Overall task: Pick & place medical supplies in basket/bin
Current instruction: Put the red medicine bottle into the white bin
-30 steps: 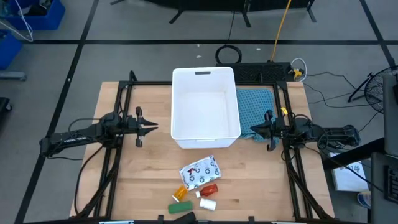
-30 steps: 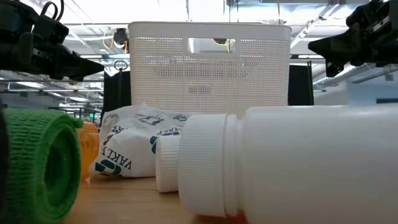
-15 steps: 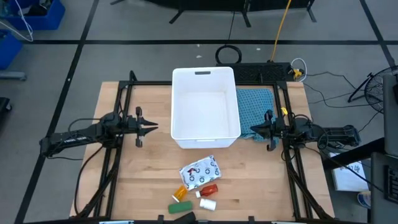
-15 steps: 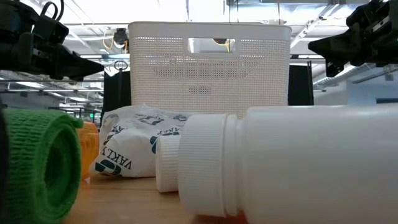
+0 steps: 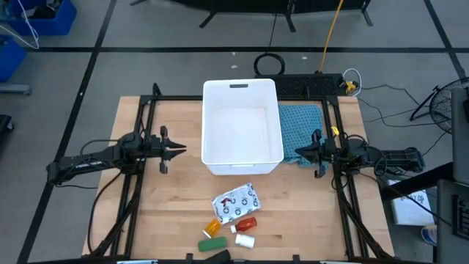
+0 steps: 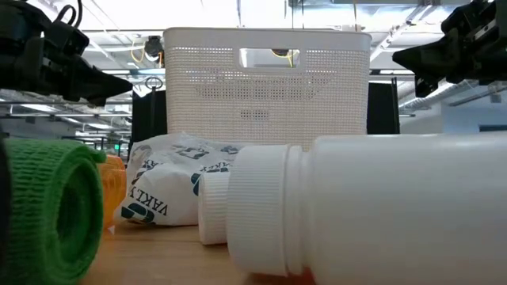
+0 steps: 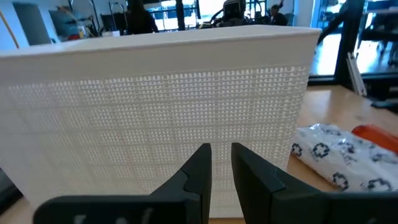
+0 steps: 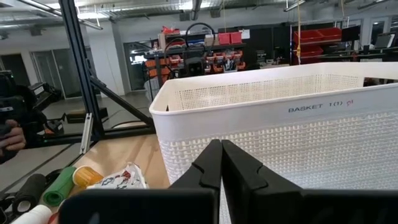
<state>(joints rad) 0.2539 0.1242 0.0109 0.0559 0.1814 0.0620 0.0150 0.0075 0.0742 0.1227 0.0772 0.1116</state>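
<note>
The white basket (image 5: 242, 86) stands mid-table on its base, handle slot in its far rim. Near the table's near edge lie the supplies: a white printed pouch (image 5: 237, 199), a red bottle (image 5: 247, 222), an orange bottle (image 5: 212, 226), a white bottle (image 5: 244, 240) on its side, a green roll (image 5: 214, 244) and a dark block (image 5: 223, 255). My left gripper (image 5: 182, 149) hovers left of the basket, pointing at its wall (image 7: 155, 106), fingers a narrow gap apart. My right gripper (image 5: 297, 153) hovers right of the basket (image 8: 280, 137), shut, holding nothing.
A teal cloth (image 5: 302, 121) lies flat between the basket's right wall and the right gripper. Black frame rails run along both table sides. Bare wood lies left of the basket and between the basket and the supplies. The low view has the white bottle (image 6: 372, 210) and green roll (image 6: 47, 210) filling its foreground.
</note>
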